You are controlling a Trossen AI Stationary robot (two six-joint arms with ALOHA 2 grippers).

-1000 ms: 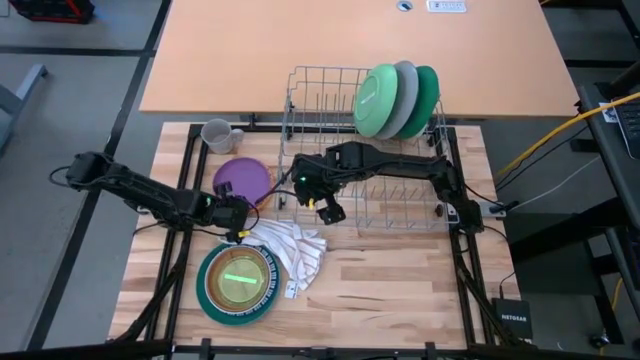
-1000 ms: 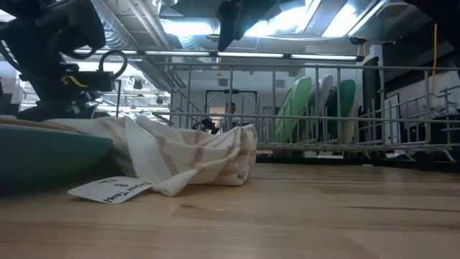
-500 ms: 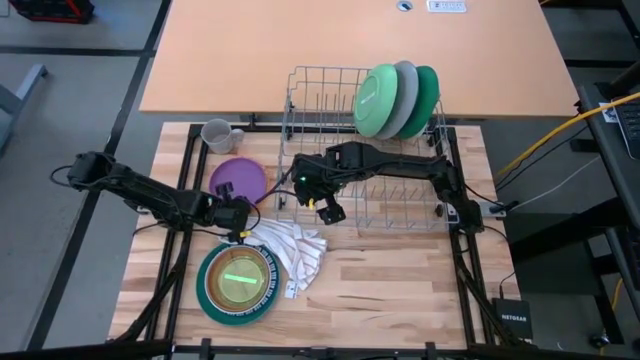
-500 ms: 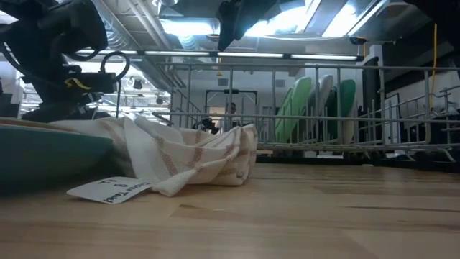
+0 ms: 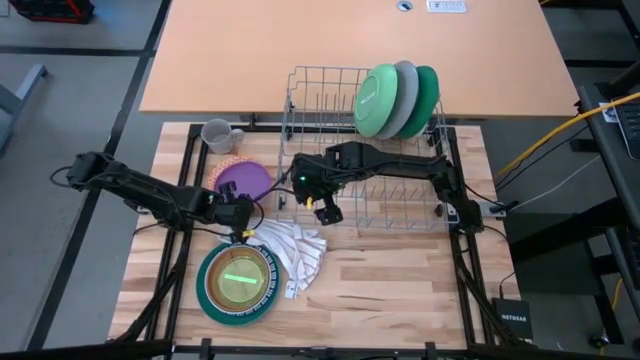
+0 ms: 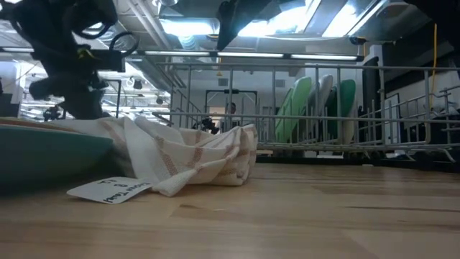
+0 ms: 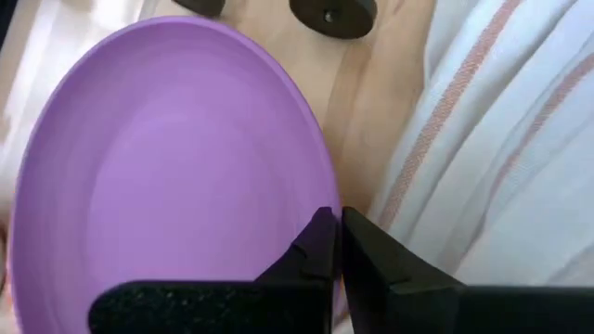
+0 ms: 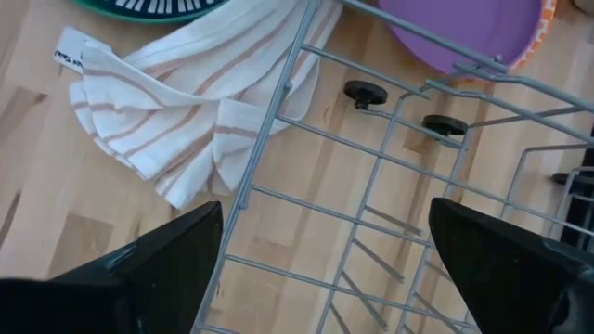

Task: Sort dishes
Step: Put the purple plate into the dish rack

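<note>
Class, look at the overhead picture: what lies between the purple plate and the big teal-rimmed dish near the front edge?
In the high view, the left tool and part of the striped cloth lie between the purple plate and the teal-rimmed dish.

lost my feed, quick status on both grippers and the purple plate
Left gripper shut on purple plate rim, plate tilted. Right gripper open, above rack. Striped cloth beside plate.

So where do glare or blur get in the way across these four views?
Low view: bright ceiling lights leave the left gripper a dark silhouette, and the near teal plate is soft. Left wrist view: the purple plate fills the left half of the frame, evenly lit, slightly soft. Right wrist view: its fingers are dark; the rack is sharp. High view: even, no glare.
</note>
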